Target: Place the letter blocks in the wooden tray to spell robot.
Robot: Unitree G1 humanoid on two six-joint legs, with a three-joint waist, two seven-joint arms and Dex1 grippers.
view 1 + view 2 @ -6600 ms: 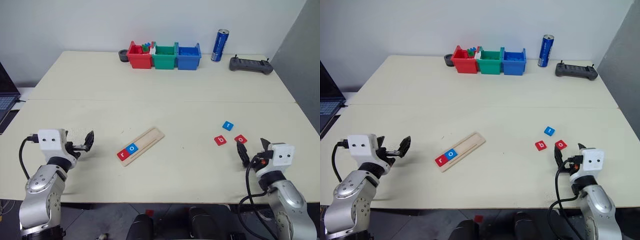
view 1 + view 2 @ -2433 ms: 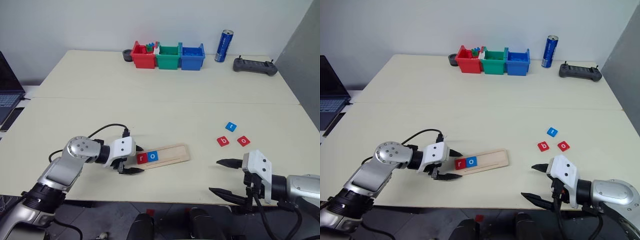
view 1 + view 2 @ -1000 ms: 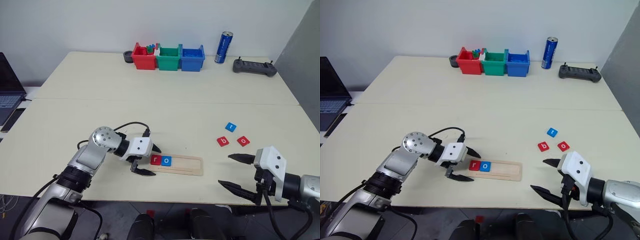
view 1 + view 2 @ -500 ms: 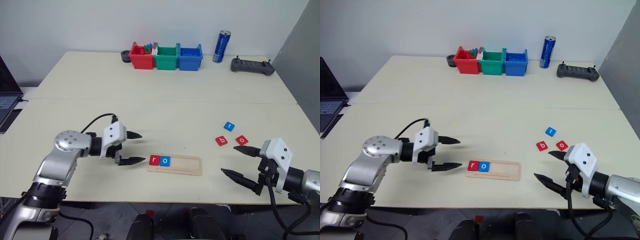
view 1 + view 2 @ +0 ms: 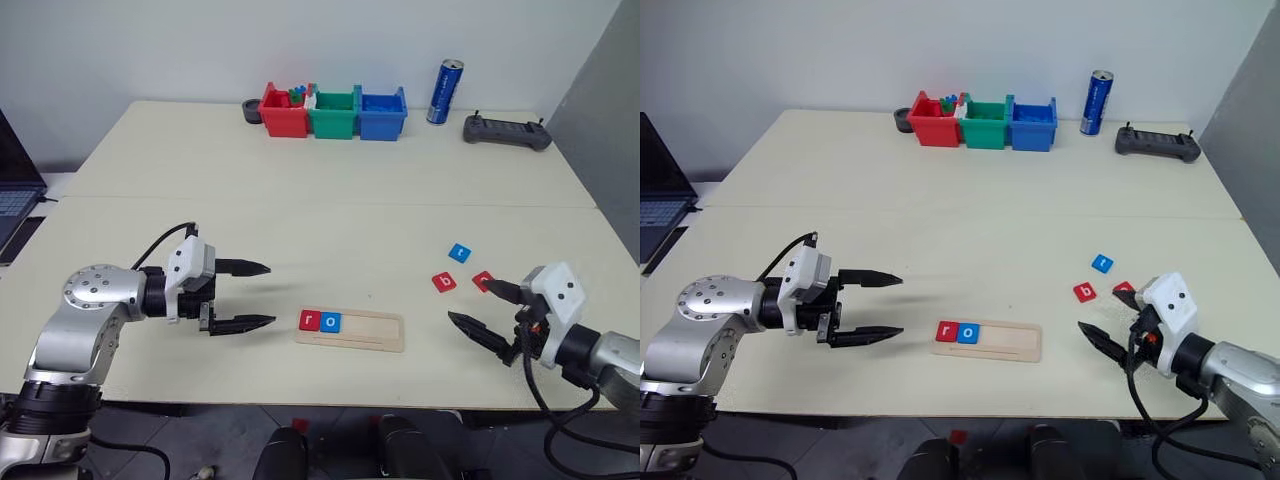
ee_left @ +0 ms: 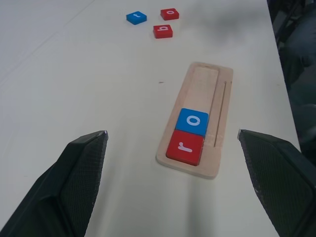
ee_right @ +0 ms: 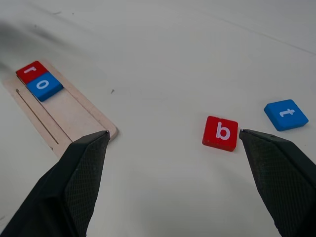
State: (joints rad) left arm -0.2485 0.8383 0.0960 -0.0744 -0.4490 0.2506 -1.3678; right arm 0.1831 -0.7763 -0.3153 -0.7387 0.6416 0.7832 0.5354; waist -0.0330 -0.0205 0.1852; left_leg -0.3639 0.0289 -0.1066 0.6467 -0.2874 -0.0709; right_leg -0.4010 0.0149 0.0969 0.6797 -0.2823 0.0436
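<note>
The tray point(image 5: 350, 328) lies flat near the front edge of the table point(image 5: 330, 210), its long axis running left to right across the head views. Its left end holds two blocks side by side, touching: a red "r" block point(image 5: 309, 320) at the very end, then a blue "o" block point(image 5: 331, 322). The rest of the groove is bare wood.

Block count: five. Two sit in the tray. Three lie loose on the table, well to the right of the tray: a red "b" block point(image 5: 443, 282), a blue "t" block point(image 5: 459, 252) just behind it, and a second red block point(image 5: 483, 279), partly covered by the right gripper's upper finger in the head views; its letter looks like an "o" in the left wrist view point(image 6: 169, 14), though small.

The left gripper point(image 5: 248, 295) is spread wide, holds nothing, and points at the tray's left end. The right gripper point(image 5: 480, 310) is spread wide and holds nothing. The right wrist view places "b" between its fingers.

At the back edge stand three bins point(image 5: 334, 112), one can point(image 5: 441, 92) and one controller point(image 5: 505, 131).
</note>
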